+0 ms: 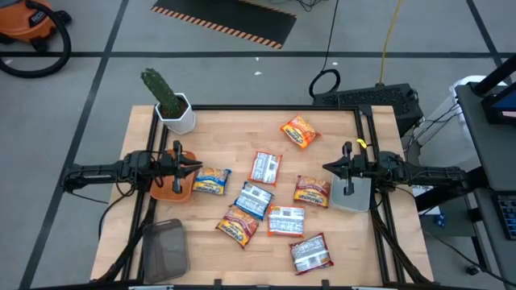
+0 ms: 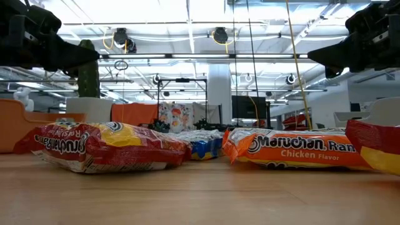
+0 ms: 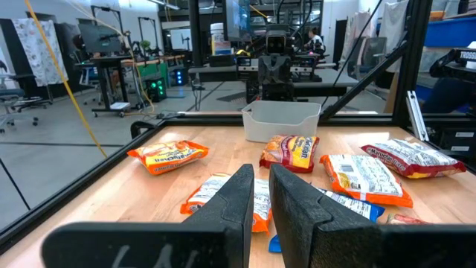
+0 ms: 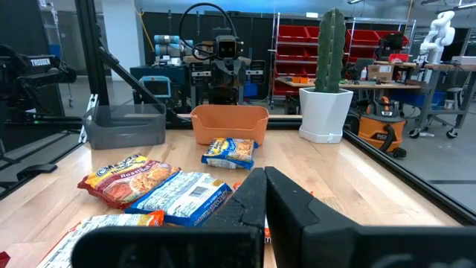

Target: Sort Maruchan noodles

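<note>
- Wooden desk (image 1: 242, 121) under a straight-down view, workshop floor beyond.
- Maruchan noodles (image 1: 256, 199) scattered across the middle, eight packets, none yet in the orange bowl (image 1: 172, 188), the near grey tray (image 1: 166, 246) or the far grey tray (image 1: 352, 193).
- Blue-and-yellow packet (image 1: 211, 180) lying just beside the orange bowl, long axis across the desk, directly ahead of the left gripper (image 1: 196, 165); likely first pick, left arm nearer.
- Left jaws narrow, nearly together, empty, raised above the bowl.
- Right gripper (image 1: 328, 168) poised over the far grey tray, jaws fully closed, empty; red packet (image 1: 312, 192) closest.
</note>
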